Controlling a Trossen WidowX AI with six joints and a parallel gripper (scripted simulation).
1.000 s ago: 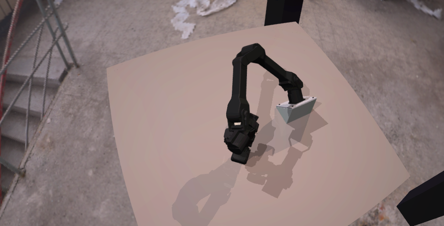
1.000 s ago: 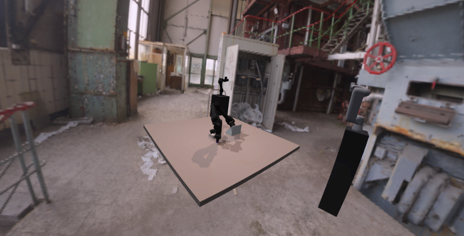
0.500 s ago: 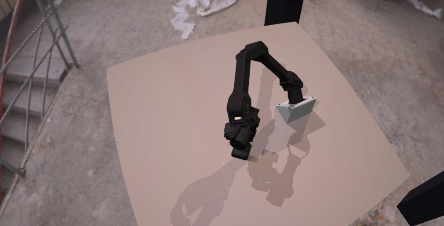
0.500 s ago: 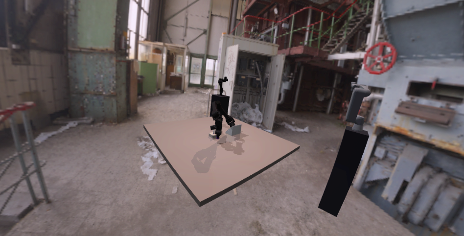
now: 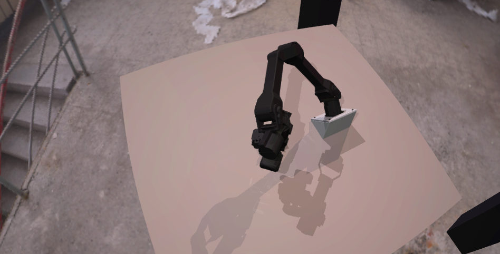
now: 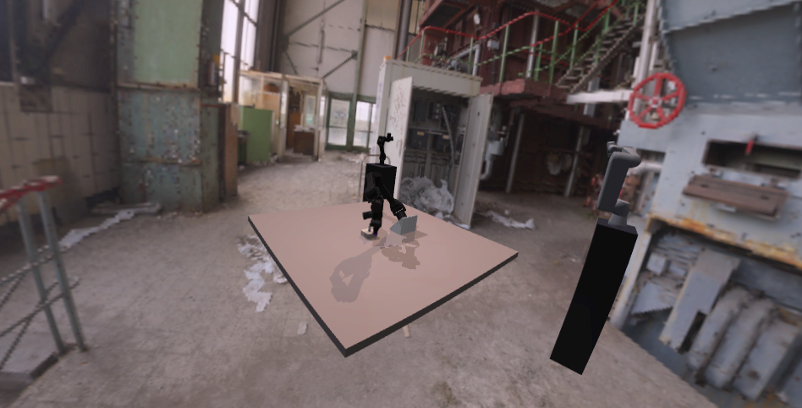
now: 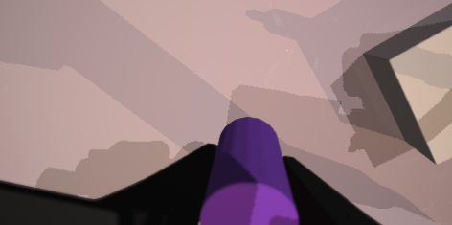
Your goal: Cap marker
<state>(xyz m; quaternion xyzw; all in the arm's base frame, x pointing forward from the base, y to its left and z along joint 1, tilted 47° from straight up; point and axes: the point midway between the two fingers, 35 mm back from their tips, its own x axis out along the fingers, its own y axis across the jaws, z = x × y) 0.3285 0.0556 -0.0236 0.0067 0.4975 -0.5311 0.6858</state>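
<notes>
The purple cap is upright between the fingers of my gripper, which is shut on it. Only a speck of purple shows at the fingertips in the exterior view. Whether the cap touches the table cannot be told. The pale holder block is at the right edge of the wrist view, with a dark side facing the cap. The cap is beside it, not over it. The marker is outside the wrist view and cannot be made out clearly in the exterior view. The arm hides the block and fingertips in the top view.
The arm's grey wedge-shaped base mount stands on the pinkish table, to the right of the gripper in the top and exterior views. Shadows of the arm cross the table. Dark pillars stand beyond the table edges.
</notes>
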